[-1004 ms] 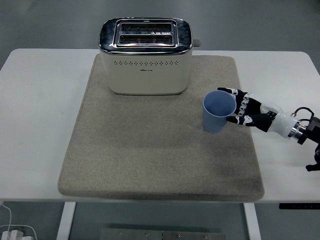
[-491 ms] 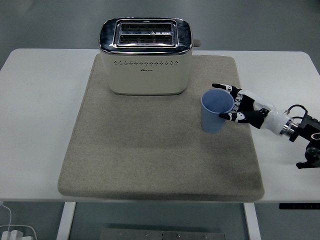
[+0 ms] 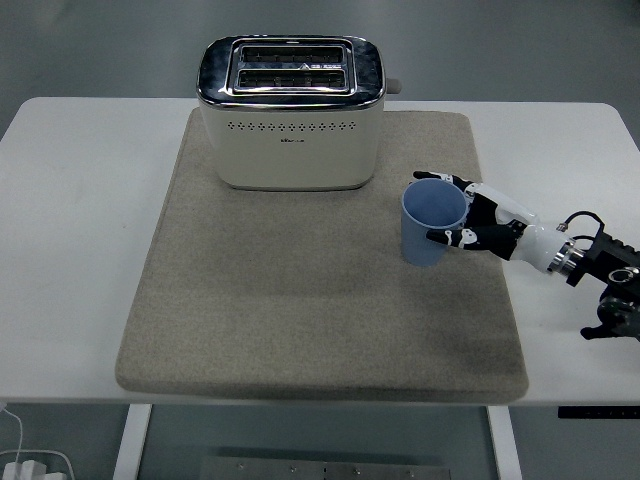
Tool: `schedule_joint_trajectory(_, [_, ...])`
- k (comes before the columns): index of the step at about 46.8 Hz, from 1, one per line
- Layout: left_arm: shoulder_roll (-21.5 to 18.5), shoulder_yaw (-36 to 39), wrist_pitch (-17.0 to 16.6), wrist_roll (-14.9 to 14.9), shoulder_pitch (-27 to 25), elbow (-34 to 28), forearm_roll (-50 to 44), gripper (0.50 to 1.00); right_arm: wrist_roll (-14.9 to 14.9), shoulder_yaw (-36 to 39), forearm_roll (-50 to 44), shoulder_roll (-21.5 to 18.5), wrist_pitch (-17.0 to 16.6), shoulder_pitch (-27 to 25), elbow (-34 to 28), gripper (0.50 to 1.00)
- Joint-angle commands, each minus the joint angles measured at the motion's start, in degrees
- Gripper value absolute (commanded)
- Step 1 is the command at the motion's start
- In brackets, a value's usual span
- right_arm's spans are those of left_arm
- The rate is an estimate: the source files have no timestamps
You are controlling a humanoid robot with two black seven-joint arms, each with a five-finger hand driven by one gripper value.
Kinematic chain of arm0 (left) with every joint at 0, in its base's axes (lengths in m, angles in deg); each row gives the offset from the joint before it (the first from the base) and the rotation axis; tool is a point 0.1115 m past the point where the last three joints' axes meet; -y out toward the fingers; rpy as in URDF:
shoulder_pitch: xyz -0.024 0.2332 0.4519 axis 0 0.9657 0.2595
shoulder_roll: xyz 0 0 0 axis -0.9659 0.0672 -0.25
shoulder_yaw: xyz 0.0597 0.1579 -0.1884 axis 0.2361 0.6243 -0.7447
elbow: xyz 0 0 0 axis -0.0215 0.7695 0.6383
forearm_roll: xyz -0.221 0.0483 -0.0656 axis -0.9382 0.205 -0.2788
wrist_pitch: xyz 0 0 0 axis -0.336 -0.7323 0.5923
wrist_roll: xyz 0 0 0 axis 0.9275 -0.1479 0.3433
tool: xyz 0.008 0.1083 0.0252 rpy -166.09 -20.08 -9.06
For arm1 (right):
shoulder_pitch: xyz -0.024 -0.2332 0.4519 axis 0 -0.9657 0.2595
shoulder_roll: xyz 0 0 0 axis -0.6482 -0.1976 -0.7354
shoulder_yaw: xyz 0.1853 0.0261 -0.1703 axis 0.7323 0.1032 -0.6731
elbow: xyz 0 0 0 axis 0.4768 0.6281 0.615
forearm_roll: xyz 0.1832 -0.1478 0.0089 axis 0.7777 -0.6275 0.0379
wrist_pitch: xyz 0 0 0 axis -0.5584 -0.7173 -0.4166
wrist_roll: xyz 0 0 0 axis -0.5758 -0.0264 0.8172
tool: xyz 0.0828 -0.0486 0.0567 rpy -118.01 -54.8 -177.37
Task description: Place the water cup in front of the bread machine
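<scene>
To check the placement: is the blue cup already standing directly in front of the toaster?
No: the blue cup stands on the mat to the right of the toaster, with the right hand around it.

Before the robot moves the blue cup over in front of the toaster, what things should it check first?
1. Right hand wrapped around the blue cup: ok.
2. Cup upright: ok.
3. Cup lifted off the mat: not yet.
4. Mat free of things in front of the toaster: ok.
5. Cup already in front of the toaster: not ok, it is off to the toaster's right.
6. Anything inside the cup: cannot tell.
</scene>
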Motion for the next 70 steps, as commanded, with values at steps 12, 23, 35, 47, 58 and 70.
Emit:
schedule_joint_trajectory(12, [0.0, 0.0, 0.0, 0.0, 0.0, 0.0, 0.0, 1.000, 0.0, 0.1, 0.0, -1.6, 2.6, 0.2, 0.0, 0.742])
schedule_joint_trajectory(23, [0.0, 0.0, 0.0, 0.0, 0.0, 0.0, 0.0, 1.000, 0.1, 0.4, 0.3, -1.4, 2.5, 0.5, 0.1, 0.693])
schedule_joint_trajectory(35, [0.0, 0.0, 0.0, 0.0, 0.0, 0.0, 0.0, 1.000, -0.1, 0.4, 0.5, -5.0, 2.1, 4.7, 0.3, 0.695])
schedule_joint_trajectory(47, [0.0, 0.0, 0.0, 0.0, 0.0, 0.0, 0.0, 1.000, -0.7, 0.2, 0.3, -11.0, 3.1, 7.6, 0.2, 0.695])
schedule_joint_trajectory(58, [0.0, 0.0, 0.0, 0.0, 0.0, 0.0, 0.0, 1.000, -3.6, -0.1, 0.0, -17.4, 8.1, 9.0, -0.7, 0.699])
schedule_joint_trajectory(70, [0.0, 0.0, 0.0, 0.0, 0.0, 0.0, 0.0, 1.000, -4.6, -2.2, -0.1, -23.6, 15.6, 8.9, -2.3, 0.715])
